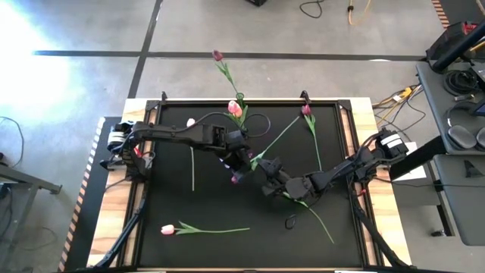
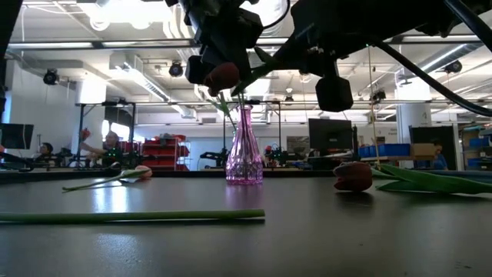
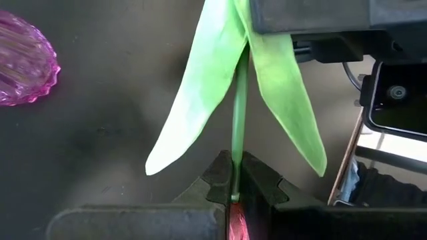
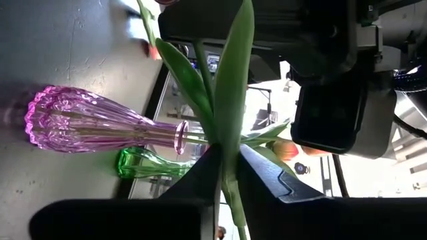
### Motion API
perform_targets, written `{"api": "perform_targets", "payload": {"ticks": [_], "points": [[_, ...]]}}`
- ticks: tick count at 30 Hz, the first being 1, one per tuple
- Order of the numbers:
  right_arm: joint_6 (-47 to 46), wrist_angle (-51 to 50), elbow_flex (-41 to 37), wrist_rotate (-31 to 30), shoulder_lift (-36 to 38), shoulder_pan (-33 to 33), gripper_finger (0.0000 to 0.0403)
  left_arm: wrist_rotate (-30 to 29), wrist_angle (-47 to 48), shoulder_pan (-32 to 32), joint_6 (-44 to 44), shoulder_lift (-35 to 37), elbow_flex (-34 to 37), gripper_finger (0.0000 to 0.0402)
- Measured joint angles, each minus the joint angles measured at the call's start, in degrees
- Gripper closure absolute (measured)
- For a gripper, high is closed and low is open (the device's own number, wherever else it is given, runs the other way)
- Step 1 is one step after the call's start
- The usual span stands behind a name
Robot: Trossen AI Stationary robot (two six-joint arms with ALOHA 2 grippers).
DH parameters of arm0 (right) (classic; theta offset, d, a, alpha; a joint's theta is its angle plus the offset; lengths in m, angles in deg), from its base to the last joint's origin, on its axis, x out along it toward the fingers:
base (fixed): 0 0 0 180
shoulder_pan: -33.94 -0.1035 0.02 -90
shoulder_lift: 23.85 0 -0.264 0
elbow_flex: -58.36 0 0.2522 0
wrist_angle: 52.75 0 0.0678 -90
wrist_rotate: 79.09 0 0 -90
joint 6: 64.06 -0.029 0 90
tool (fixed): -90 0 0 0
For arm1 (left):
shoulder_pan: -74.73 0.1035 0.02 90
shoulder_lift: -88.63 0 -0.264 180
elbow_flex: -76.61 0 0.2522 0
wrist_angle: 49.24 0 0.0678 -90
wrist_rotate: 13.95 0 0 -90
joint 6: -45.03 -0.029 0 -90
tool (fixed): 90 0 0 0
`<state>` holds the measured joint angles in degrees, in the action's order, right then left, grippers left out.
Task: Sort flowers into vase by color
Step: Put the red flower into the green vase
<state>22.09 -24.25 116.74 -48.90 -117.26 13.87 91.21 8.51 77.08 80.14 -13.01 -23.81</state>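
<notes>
Both grippers are shut on one dark red tulip [image 1: 235,180], held in the air above the table's middle. My left gripper [image 3: 235,177] is at the head end, my right gripper [image 4: 223,167] farther along the stem by the leaves [image 3: 200,100]. In the low view the red head [image 2: 223,75] hangs high, in front of the pink glass vase [image 2: 244,154]. That vase stands well in from the far edge with a pale pink tulip [image 1: 235,108] in it. Behind it, the green vase [image 4: 143,165] holds a dark red tulip [image 1: 217,55]. My left gripper pinches the thin green stem [image 3: 237,143] between its two fingers, right next to the red head [image 3: 237,225]. The fingers lie across the stem, and the tulip is lifted clear of the table. My right gripper is shut on the same tulip where the long leaves [image 4: 230,100] wrap the stem, pinched between its two fingers. Whether it has the bare stem or a leaf as well, I cannot tell.
Loose tulips lie on the black mat: a pink one near the front left [image 1: 168,229], another at the left [image 1: 191,121], a darker pink one at the right [image 1: 307,111], and a stem under the right arm [image 1: 318,224]. A small dark loop of cable hangs from the right arm.
</notes>
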Motion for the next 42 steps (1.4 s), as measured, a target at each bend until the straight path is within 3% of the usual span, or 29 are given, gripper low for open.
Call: {"api": "perform_targets", "payload": {"ticks": [7, 14, 23, 29, 34, 42], "points": [[0.0, 0.0, 0.0, -0.2, 0.0, 0.0, 0.0384, 0.5, -0.3, 0.0, -0.9, 0.0, 0.0, 0.0393], [-0.4, 0.0, 0.0, -0.1, 0.0, 0.2, 0.0385, -0.1, 0.0, -0.5, -4.1, 0.1, -0.8, 0.0341], [-4.1, -1.9, 0.0, 0.3, 0.0, 0.9, 0.0385, -11.8, 5.5, -3.0, -17.3, 0.7, -7.8, 0.0243], [-10.3, -6.6, -0.8, 1.5, 0.0, 2.4, 0.0385, -19.4, 2.3, -5.8, -25.4, 3.1, -7.3, 0.0230], [-13.1, -6.6, -2.3, 2.2, 0.7, 4.1, 0.0385, -22.0, -7.2, -7.0, -30.0, 6.0, -0.5, 0.0250], [-21.3, -6.6, -9.0, 8.3, 9.9, 9.1, 0.0385, -22.2, -32.5, -7.0, -32.0, 17.9, 22.3, 0.0281]]}}
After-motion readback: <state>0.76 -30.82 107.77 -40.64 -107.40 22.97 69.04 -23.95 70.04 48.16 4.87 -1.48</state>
